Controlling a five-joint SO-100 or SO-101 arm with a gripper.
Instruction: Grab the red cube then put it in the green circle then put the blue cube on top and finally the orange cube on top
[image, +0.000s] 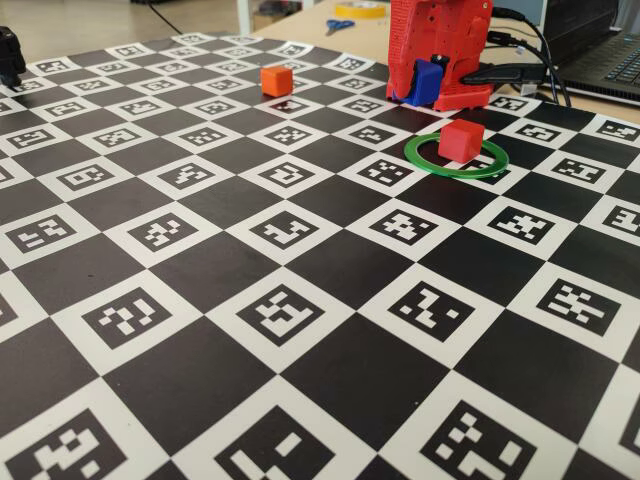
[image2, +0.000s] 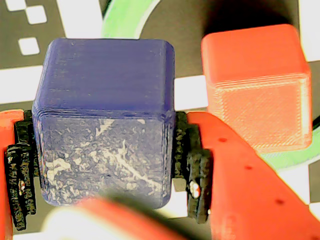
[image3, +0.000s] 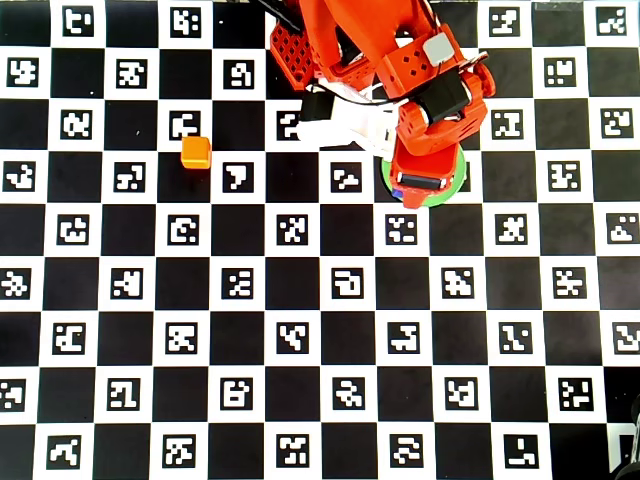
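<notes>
Fixed view: the red cube (image: 461, 139) already sits inside the green circle (image: 428, 162), the hand (image: 427, 88) just behind that ring is clamped on the blue cube (image: 428, 79), not yet stacked, and the orange cube (image: 276, 81) waits well apart on the desk (image: 300, 330).

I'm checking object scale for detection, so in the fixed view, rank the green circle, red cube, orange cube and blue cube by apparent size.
1. green circle
2. red cube
3. orange cube, farther away, so smaller-looking
4. blue cube, partly hidden in the end effector; unsure
</notes>
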